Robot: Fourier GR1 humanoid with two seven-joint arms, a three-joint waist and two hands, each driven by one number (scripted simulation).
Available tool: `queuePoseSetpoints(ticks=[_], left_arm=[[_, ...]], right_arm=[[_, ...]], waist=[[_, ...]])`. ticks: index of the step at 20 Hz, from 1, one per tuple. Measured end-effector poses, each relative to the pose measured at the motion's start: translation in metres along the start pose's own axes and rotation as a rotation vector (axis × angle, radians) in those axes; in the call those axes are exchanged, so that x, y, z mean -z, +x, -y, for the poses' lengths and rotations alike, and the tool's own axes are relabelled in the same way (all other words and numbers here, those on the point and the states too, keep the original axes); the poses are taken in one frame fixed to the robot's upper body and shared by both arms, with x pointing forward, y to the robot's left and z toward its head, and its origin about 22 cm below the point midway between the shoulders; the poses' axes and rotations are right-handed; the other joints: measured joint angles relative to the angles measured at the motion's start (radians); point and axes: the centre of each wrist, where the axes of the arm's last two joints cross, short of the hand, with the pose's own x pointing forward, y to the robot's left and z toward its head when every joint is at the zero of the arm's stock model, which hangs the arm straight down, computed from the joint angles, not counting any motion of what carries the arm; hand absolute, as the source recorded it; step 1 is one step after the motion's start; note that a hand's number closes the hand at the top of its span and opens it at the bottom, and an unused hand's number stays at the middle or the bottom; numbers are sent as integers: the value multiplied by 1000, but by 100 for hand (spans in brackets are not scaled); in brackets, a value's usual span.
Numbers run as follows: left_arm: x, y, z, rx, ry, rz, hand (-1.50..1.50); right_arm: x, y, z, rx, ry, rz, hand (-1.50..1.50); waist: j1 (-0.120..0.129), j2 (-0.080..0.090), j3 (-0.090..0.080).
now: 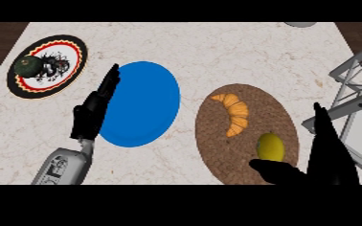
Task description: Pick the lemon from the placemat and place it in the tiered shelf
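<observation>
Though perhaps woven, round placemat (213,146), oval lemon (270,147).

From my station the counter (233,52) reads bright and evenly lit, its pale marble the same tone from edge to edge. The light looks diffuse; I cannot tell its source. The left hand (90,117) and the right hand (318,166) show as flat black shapes with hardly any shading.

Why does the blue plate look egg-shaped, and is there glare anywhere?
Head view: the blue plate is round but shows taller than wide; head view: the counter is evenly lit, no glare patch; head view: the right hand by the lemon reads as flat black, hardly shaded.
</observation>
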Motion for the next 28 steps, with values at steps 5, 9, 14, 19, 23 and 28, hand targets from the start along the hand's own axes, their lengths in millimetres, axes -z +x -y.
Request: queuePoseSetpoints(ticks=[5, 9, 14, 19, 23, 28], left_arm=[[-6, -5, -3, -4, -6, 0, 0], [-5, -7, -6, 1, 5, 0, 0], [-5, -8, -7, -1, 8, 0, 0], [-8, -4, -9, -4, 3, 3, 0], [-6, 1, -5, -5, 4, 7, 0], [-8, -2, -5, -8, 0, 5, 0]], right_arm=[[4, 2, -8, -22, 7, -34, -150], [6, 4, -15, -45, 21, -37, -150], [8, -8, -22, -84, 40, -65, -150], [15, -4, -26, -97, 40, -76, -150], [24, -4, -28, -100, 38, -90, -150], [28, -12, -40, -134, 53, -119, -150]], waist=[[0, -1, 1], [-1, -1, 1], [-4, -1, 1], [0, -2, 1], [-1, -1, 1], [-2, -1, 1]])
